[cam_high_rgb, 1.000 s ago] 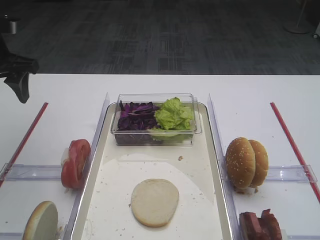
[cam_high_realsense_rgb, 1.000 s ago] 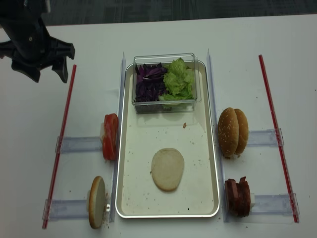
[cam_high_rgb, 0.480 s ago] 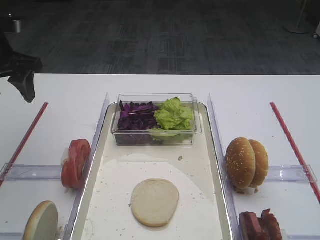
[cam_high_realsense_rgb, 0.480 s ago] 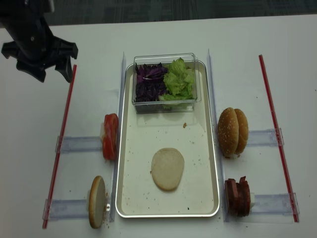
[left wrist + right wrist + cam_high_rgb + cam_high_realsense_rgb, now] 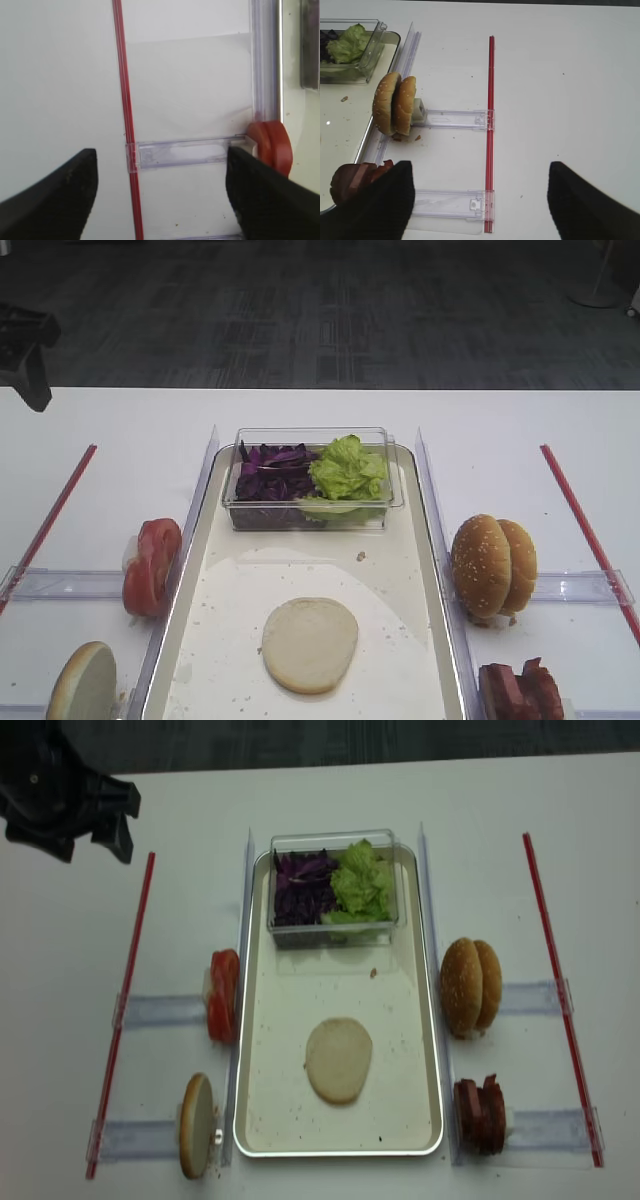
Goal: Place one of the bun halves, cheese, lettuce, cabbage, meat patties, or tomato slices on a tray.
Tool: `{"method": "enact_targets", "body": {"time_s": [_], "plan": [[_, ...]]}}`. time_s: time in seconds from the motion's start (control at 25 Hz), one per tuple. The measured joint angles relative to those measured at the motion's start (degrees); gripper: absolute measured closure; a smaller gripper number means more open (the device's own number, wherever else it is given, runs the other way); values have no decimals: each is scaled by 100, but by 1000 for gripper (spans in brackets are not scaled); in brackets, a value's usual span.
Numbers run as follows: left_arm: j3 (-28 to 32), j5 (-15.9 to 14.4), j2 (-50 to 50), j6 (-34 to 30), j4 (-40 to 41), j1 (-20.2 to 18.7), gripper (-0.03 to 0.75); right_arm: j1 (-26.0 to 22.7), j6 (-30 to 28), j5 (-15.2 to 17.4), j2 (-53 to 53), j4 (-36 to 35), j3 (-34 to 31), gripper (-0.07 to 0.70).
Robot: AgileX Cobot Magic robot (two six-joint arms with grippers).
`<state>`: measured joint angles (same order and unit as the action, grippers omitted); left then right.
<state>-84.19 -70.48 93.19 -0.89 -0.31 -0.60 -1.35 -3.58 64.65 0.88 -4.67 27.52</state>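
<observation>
left gripper (image 5: 90,825) higher, farther from tray (image 5: 262,1120)

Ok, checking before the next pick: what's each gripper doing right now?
Left gripper: open, holding nothing.
Right gripper: open, holding nothing.

A white table (image 5: 120,420) fills the lower two thirds of the exterior high view, its far edge running straight across the frame. Beyond that edge, the upper third shows a dark grey carpet floor (image 5: 330,310) made of square tiles with a faint striped weave. At the upper right corner of the frame stands a pale round floor base (image 5: 597,295) with a thin upright pole rising from it. The light is even and soft, with only faint shadows on the tabletop.
</observation>
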Motion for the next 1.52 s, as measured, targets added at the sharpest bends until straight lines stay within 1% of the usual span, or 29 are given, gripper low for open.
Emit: {"method": "enact_targets", "body": {"time_s": [0.36,0.72,1.08,1.28,1.52], "plan": [[784,-32,-1246,-9,0,0,223,0,0,0,0,0,0,61],[1769,-86,-2823,-44,0,0,222,0,0,0,0,0,0,61],[2554,-150,-4476,-77,-36,0,223,0,0,0,0,0,0,61],[3200,-162,-5335,-142,-200,0,223,0,0,0,0,0,0,61],[3989,-185,-6305,-160,-207,0,223,0,0,0,0,0,0,61]]}}
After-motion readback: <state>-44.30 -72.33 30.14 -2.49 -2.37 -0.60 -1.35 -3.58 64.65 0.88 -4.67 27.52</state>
